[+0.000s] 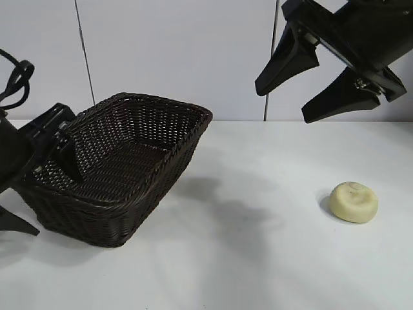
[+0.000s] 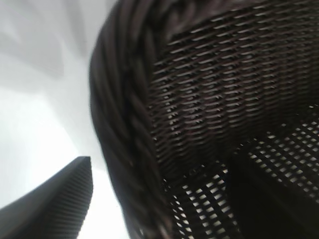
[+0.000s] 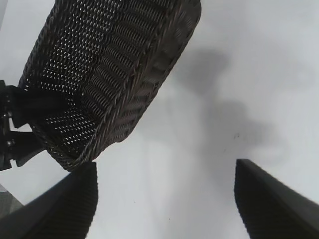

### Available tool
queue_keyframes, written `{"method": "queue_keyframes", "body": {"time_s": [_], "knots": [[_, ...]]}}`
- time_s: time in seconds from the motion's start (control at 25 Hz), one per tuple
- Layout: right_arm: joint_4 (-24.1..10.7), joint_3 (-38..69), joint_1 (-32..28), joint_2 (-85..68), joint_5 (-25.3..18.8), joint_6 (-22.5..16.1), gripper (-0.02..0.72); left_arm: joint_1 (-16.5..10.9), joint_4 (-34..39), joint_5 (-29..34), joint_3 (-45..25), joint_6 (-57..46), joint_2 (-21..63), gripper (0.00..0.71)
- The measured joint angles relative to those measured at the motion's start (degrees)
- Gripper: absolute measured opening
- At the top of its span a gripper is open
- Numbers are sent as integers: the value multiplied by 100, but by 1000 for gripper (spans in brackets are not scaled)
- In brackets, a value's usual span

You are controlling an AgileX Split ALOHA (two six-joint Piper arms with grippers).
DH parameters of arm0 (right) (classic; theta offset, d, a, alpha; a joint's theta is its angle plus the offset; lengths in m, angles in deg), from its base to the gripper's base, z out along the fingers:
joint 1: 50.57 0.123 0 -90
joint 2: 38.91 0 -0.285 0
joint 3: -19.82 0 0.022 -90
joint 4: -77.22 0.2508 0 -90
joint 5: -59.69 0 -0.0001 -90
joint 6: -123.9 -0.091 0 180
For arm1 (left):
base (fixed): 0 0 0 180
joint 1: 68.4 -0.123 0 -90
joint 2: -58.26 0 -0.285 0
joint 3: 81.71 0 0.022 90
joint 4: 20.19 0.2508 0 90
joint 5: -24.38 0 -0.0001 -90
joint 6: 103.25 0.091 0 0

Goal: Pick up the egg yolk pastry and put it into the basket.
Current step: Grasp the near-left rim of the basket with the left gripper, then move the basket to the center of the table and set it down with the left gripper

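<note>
Nearest, the egg yolk pastry [image 1: 353, 202] lies untouched on the worktop [image 1: 258, 258], well apart from the basket [image 1: 161, 187]. Nothing is done yet: the right gripper [image 1: 308, 82] hangs above the pastry, fingers wide and empty; the left gripper [image 1: 61, 152], fingers apart, straddles the basket's rim.

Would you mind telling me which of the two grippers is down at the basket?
The left gripper, straddling the basket's near rim with open jaws. The right gripper hangs high above the table, also open.
</note>
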Motion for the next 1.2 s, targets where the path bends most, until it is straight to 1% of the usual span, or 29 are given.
{"method": "queue_keyframes", "body": {"time_s": [0.16,0.24,0.32,0.56,0.68,0.72,0.96,1.2], "knots": [[0,0,0,0,0,0,549,0,0,-41,0,0,-117,540],[-3,0,0,0,0,0,549,0,0,-41,0,5,-129,519],[-3,0,0,0,0,0,549,0,0,-47,0,5,-129,461],[-3,0,0,0,0,0,549,0,-13,-145,0,11,-129,199],[-3,0,0,0,0,0,549,0,-108,-188,0,-41,-129,115],[-3,0,0,0,0,0,549,0,-97,-188,0,-18,-129,99],[-3,0,0,0,0,0,549,0,-175,-34,40,-25,-129,99],[-3,0,0,0,0,0,549,0,-152,631,485,153,-28,99]]}}
